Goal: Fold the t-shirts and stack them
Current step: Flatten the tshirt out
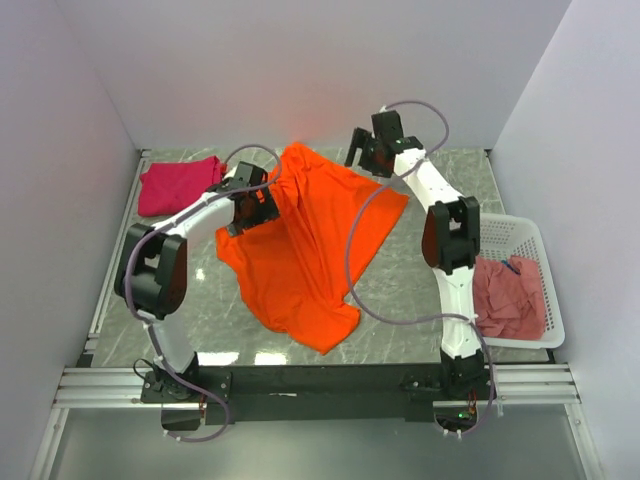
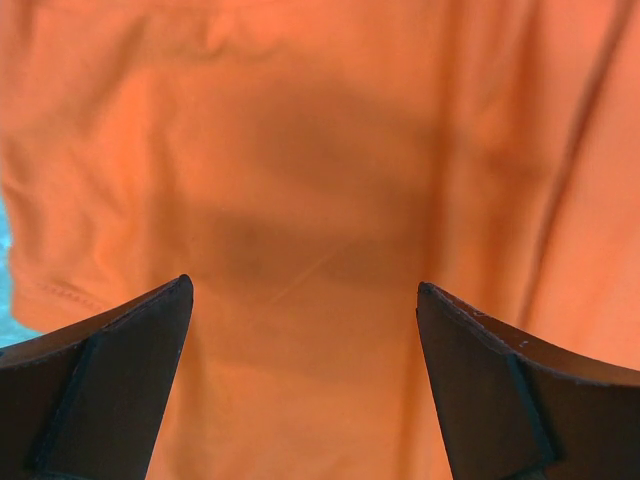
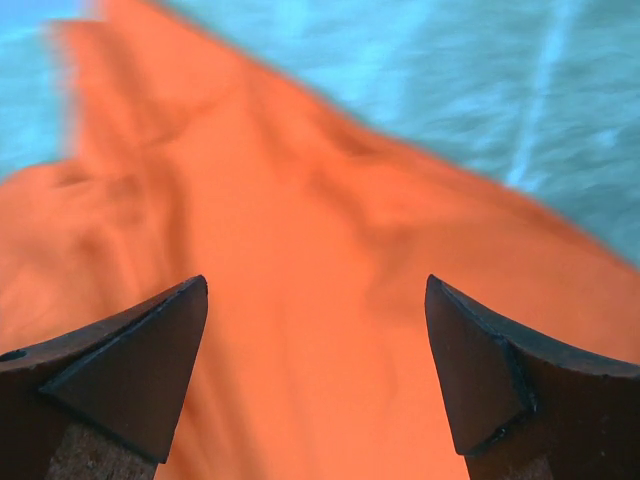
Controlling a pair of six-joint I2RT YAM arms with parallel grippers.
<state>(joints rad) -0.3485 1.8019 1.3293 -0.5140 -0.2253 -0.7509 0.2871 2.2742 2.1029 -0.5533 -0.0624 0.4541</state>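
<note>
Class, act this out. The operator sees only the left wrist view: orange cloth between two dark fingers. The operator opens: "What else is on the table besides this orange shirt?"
Observer: A magenta shirt lies at the far left corner of the table.
Operator: Where is the other arm?
Observer: The right claw hangs open over the far side of the orange shirt.
Operator: Any shirts waiting off to the side?
Observer: A dusty pink shirt lies crumpled in the white basket at the table's right edge.
</note>
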